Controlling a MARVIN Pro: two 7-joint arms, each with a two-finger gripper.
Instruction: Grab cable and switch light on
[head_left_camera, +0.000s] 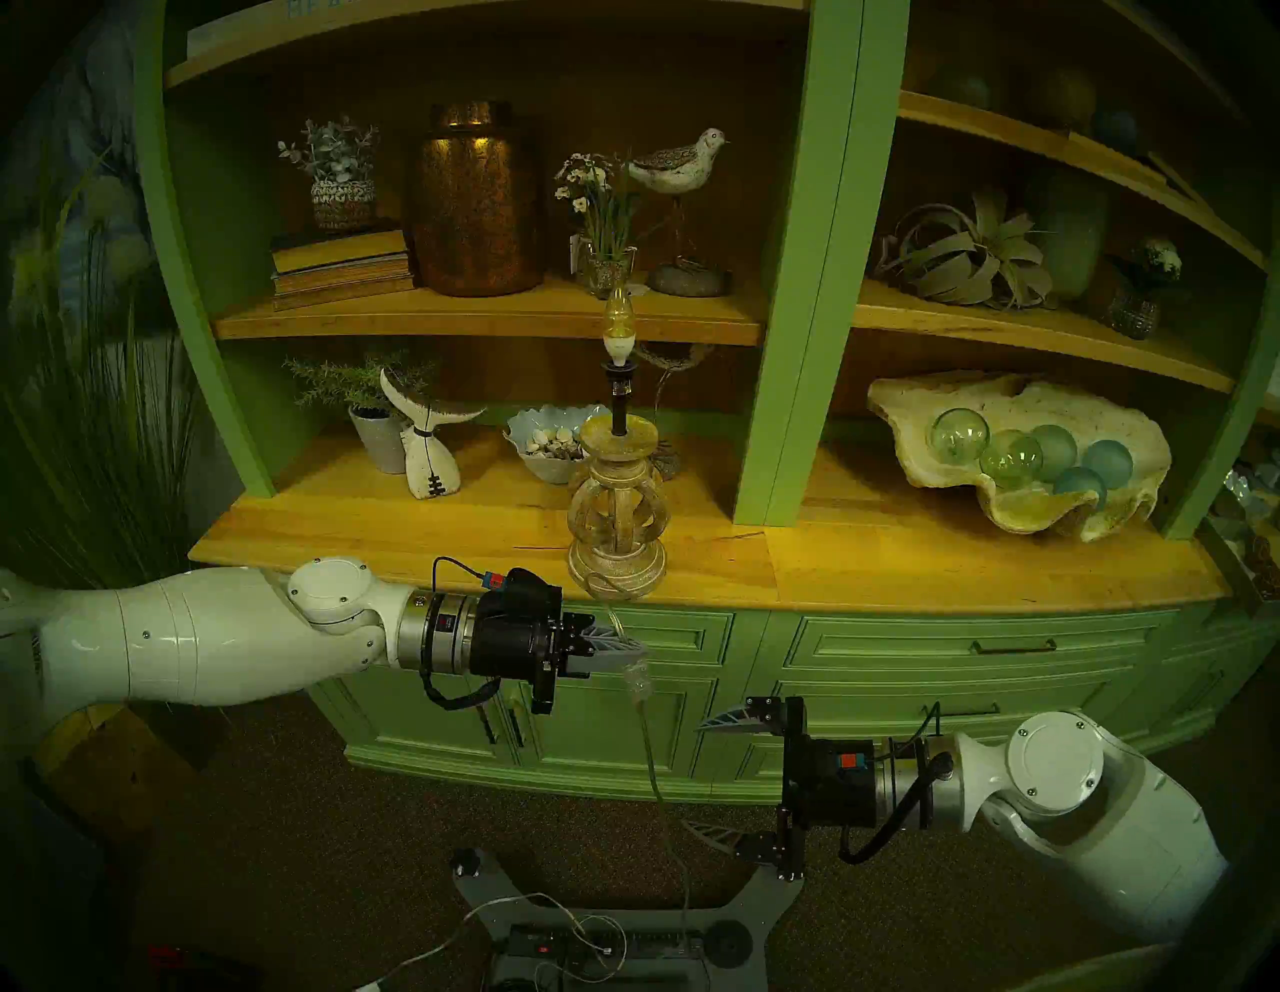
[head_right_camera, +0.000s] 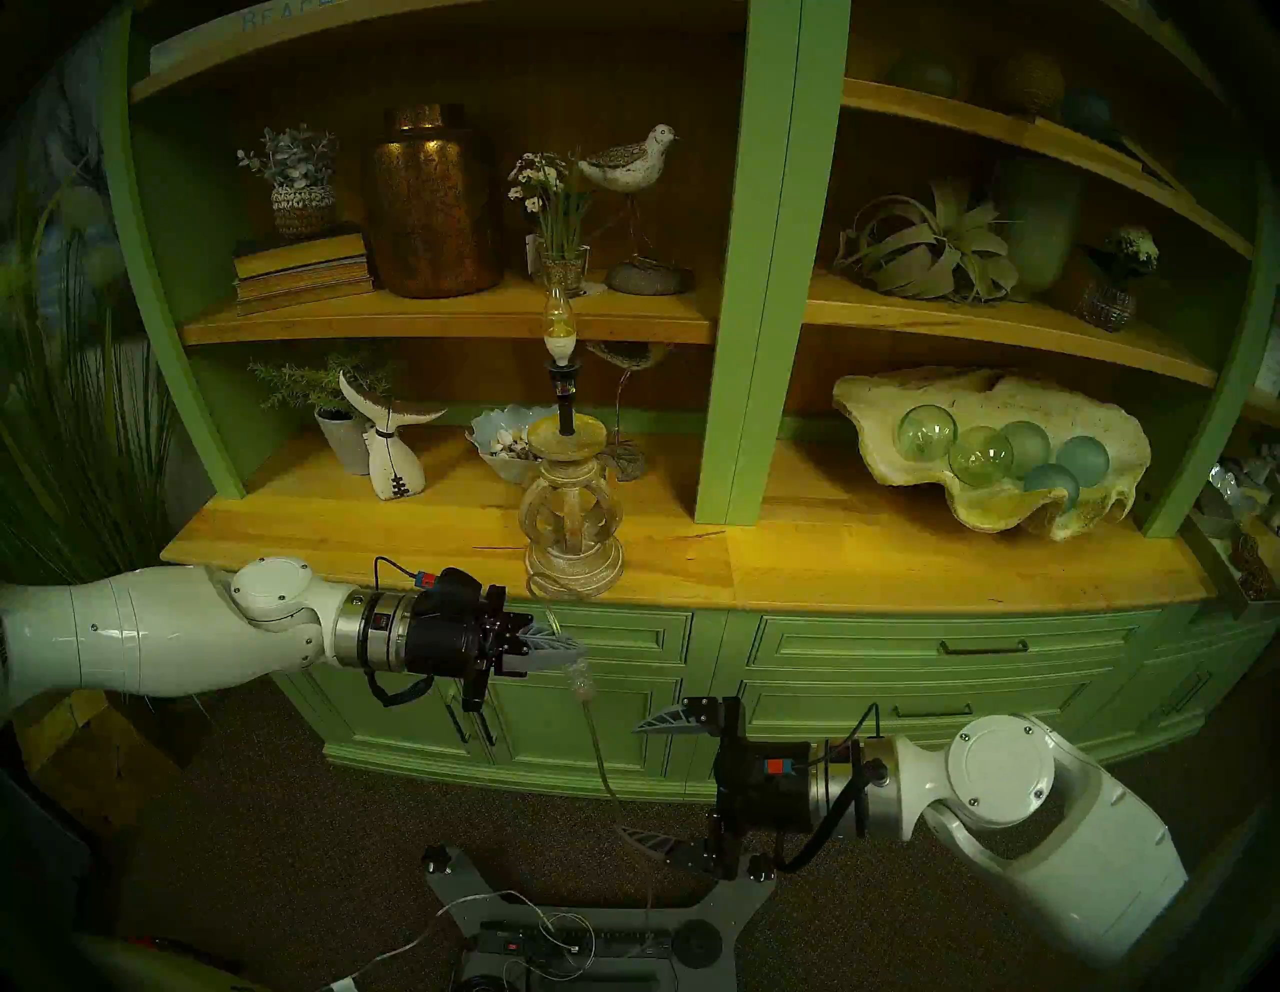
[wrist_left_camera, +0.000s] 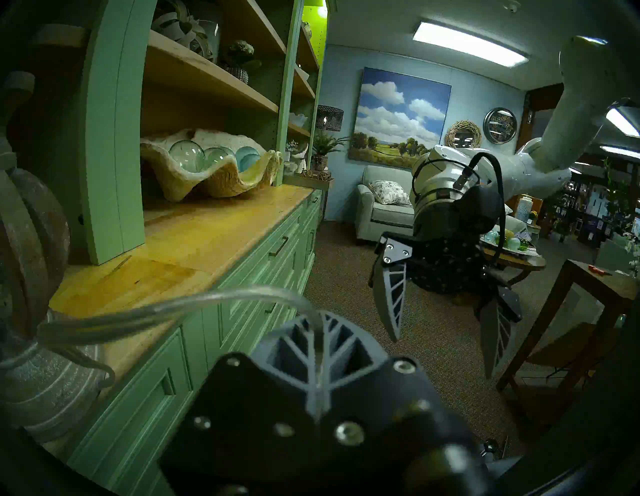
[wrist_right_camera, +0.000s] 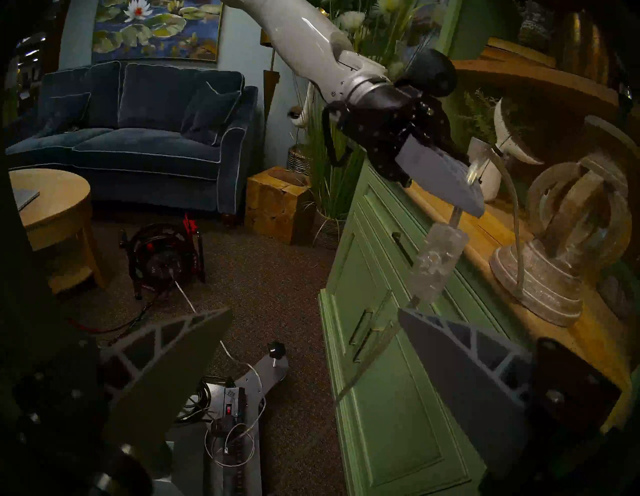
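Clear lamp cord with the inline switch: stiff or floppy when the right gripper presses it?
Likely floppy: the cable hangs limp below the shut left gripper. The switch block dangles unsupported, so it would probably swing away from the open right gripper. Clear plastic may be slippery.

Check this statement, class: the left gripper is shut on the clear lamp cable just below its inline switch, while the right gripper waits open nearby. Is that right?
One detail is wrong. The left gripper is shut on the cable just above the inline switch, which hangs below its fingers, as the right wrist view shows. The rest holds: the right gripper is open nearby.
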